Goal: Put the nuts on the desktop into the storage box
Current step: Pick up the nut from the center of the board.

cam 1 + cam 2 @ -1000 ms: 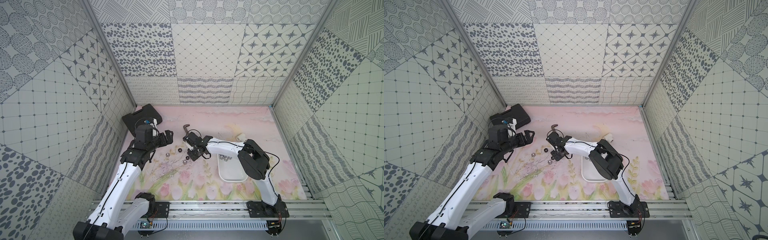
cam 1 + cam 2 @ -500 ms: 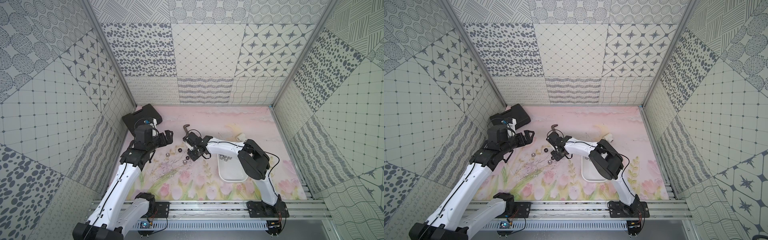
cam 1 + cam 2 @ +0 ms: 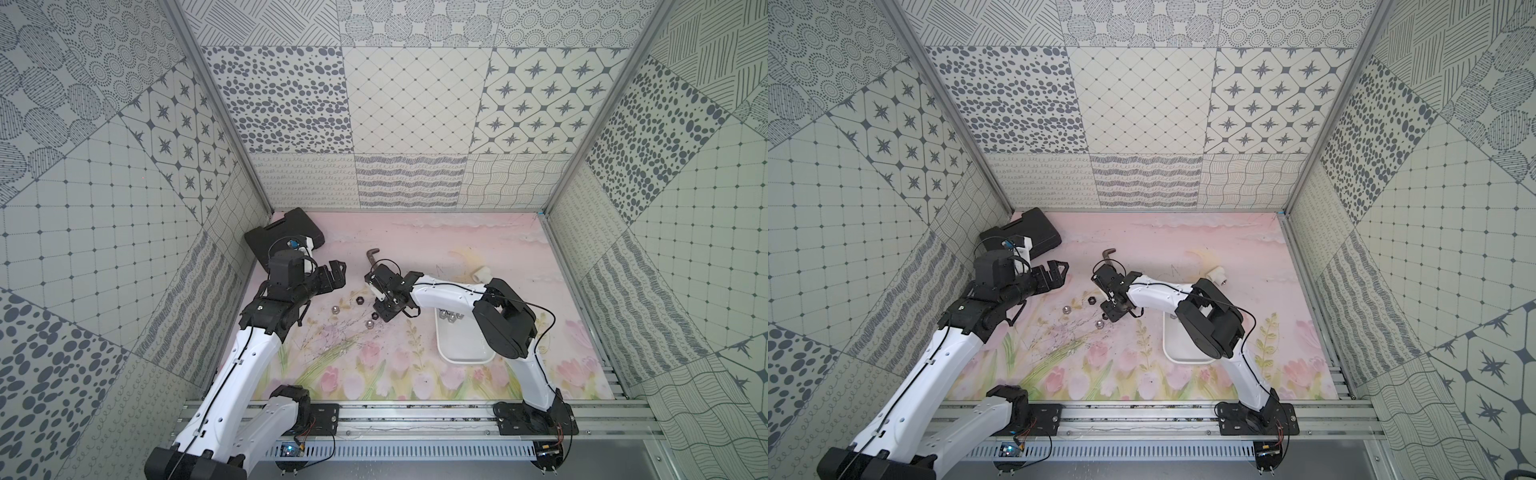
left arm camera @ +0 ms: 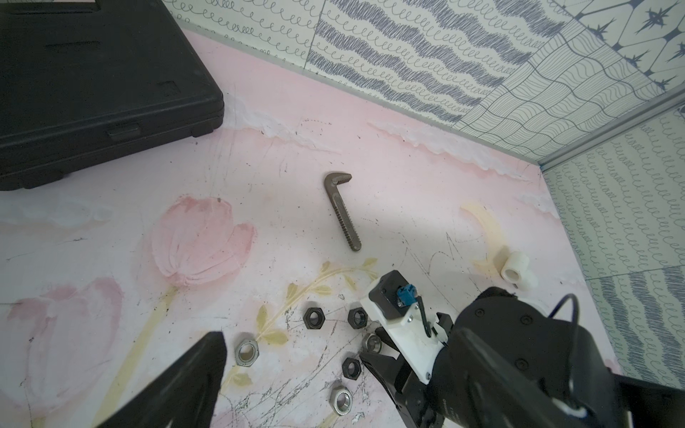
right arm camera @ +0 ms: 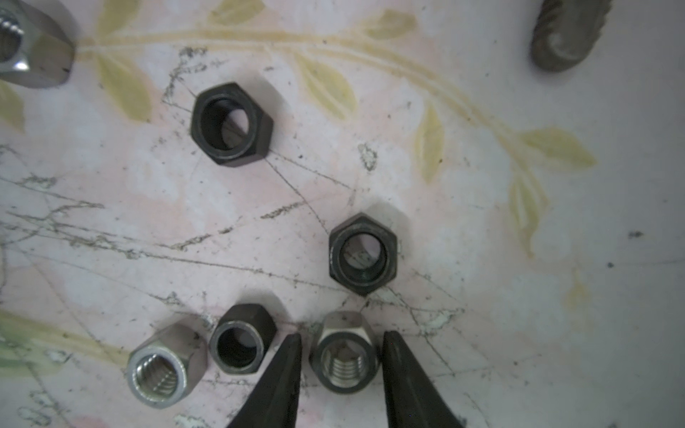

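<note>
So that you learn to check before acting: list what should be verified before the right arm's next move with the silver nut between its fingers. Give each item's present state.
1. Silver nut sits between the fingers of the right end effector: ok.
2. Fingers pressed on that nut: not ok, a slim gap shows beside one finger.
3. Neighbouring black nut clear of the fingers: ok, but close.
4. Storage box has bare floor free: ok.
5. Left end effector clear of the way to the box: ok, it hovers on the nuts' other side.
</note>
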`<state>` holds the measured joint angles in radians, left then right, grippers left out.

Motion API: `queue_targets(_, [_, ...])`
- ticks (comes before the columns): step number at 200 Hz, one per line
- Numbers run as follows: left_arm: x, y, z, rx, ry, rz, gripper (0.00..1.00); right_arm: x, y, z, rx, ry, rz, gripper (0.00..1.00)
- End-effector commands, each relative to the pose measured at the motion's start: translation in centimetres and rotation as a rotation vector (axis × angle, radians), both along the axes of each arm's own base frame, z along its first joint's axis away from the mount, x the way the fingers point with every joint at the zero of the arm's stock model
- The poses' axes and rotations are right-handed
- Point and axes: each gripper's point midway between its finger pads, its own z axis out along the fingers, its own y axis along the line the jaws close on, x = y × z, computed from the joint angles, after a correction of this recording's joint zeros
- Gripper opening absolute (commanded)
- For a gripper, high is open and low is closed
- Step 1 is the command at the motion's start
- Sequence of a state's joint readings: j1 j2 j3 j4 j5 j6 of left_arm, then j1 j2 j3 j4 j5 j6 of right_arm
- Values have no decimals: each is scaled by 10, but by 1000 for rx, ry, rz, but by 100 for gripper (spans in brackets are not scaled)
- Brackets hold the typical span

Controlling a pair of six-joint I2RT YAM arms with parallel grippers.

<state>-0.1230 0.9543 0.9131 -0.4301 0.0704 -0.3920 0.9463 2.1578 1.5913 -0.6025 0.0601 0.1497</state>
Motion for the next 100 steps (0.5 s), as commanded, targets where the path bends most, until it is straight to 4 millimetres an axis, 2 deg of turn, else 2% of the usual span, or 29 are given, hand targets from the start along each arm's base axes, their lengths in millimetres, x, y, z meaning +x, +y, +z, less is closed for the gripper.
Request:
queue_targets(1, [0, -1, 4, 3, -18, -4, 99, 2, 4, -5, -4, -3, -3, 30])
queue_targets(16, [1, 0, 4, 4, -17, -2, 99, 2, 3, -1, -2, -10, -5, 24])
queue_targets(47, [1, 0, 3, 5, -15, -2, 99, 1, -5, 19, 13, -45, -24, 23])
queue_targets(74, [1, 0, 2, 4, -14, 0, 99, 3, -12, 60, 108, -108, -62, 22])
queue_targets(100, [1, 0, 1, 5, -12, 1, 99, 6, -38, 101, 196, -167, -143, 20])
